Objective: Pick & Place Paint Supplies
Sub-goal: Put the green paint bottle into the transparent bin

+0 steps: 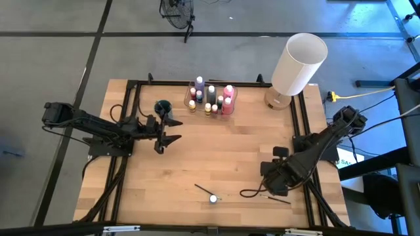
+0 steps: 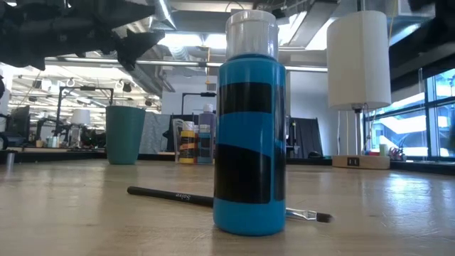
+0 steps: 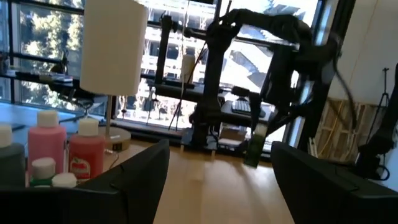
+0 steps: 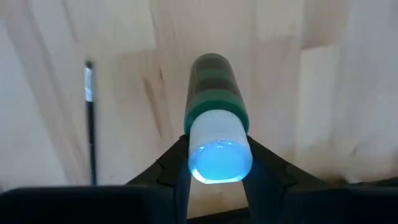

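Several supplies, by our reckoning, are not yet placed: near the worktop's front edge stand a blue paint bottle and two loose paintbrushes. Our right end effector is down there too, its fingers pinched around the pale cap of a green-banded bottle. Farther back, our left end effector hangs spread wide and empty. Beyond it, bottles cluster in the clear container beside the white cylinder.

You have two paintbrushes on the table, one teal cup, one white cylinder, two arms.
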Available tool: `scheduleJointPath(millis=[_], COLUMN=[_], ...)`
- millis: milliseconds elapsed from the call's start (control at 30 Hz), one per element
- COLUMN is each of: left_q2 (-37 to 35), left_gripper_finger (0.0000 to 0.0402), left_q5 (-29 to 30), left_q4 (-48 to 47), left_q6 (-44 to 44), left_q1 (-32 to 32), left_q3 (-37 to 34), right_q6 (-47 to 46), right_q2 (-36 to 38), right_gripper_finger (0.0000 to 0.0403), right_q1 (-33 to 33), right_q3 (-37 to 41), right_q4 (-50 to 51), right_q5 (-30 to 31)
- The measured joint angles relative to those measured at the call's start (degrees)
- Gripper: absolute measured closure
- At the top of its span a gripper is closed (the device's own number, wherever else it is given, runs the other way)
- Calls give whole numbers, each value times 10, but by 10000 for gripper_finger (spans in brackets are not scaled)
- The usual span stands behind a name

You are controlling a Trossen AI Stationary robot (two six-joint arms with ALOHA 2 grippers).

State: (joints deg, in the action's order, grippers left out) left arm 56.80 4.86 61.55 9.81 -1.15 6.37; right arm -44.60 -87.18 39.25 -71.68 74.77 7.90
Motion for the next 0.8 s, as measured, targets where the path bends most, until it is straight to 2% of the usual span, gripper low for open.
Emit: scheduleJointPath(millis=[133,300,533,800], left_q2=[0,0,0,0], left_gripper_finger=[125,125,125,127], left_q5=[0,0,0,0], left_q4=[-22,-31,-31,-31], left_q6=[0,0,0,0], left_q1=[0,0,0,0], left_q3=[0,0,0,0], right_q6=[53,133,248,402], right_q2=[0,0,-20,-113], right_gripper_finger=[290,290,290,290], right_q1=[-36,-105,-212,-308], right_q3=[-84,-175,-267,-363], right_q4=[23,23,17,7], right_q5=[40,60,56,33])
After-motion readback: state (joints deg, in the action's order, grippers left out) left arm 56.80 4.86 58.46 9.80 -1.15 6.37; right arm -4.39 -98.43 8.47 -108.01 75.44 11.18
